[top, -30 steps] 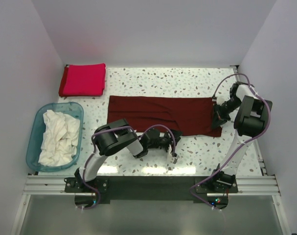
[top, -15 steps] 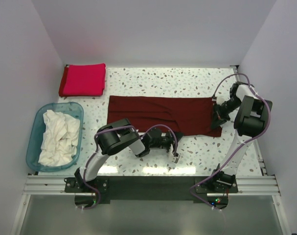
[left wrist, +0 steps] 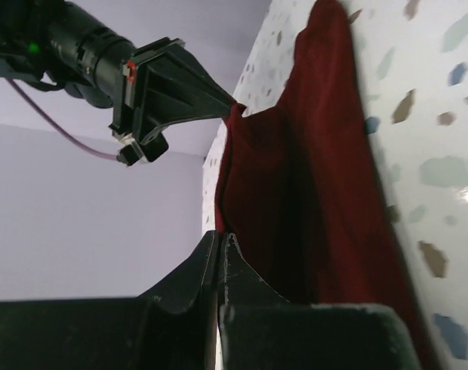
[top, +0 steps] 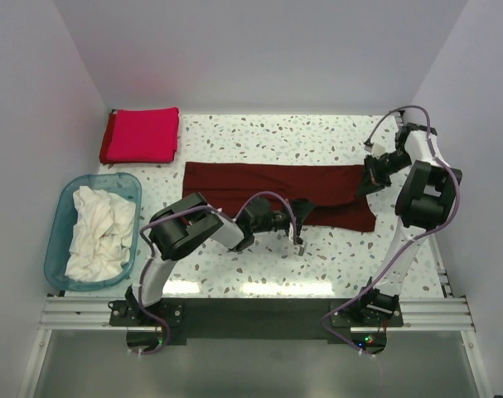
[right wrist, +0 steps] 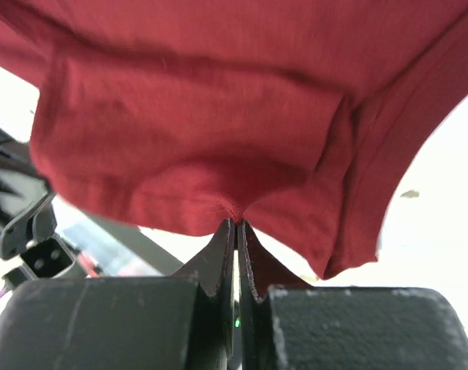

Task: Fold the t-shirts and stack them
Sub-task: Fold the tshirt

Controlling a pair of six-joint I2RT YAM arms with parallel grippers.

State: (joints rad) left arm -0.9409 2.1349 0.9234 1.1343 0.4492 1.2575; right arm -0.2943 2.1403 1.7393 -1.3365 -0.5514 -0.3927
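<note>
My left pincer [left wrist: 220, 245] was raised above the tabletop, about halfway in, a little right of middle. Its jaws were pressed together with no gap I could see, nipping the near hem of the dark maroon t-shirt [top: 268, 186]. From that wrist the cloth ran away from my fingertips in a raised ridge, straight toward my other pincer.

Further in, by the right edge, my right pincer [right wrist: 235, 229] was clamped too, tips tight on a small pucker of maroon hem. The cloth bulged out beyond the tips, a doubled layer with a seam across it. So both pincers were on the same shirt, one at its near hem, one at its right end. The shirt itself lay as a long band across the middle of the table, running from left of centre to near the right edge.

Over at the left edge sat the translucent blue tub [top: 53, 242], with the white t-shirts [top: 98, 234] crumpled inside it in a loose heap.

Furthest off, in the far left corner, the crimson-red t-shirt [top: 141, 135] lay folded into a neat rectangle, well apart from the maroon one.
</note>
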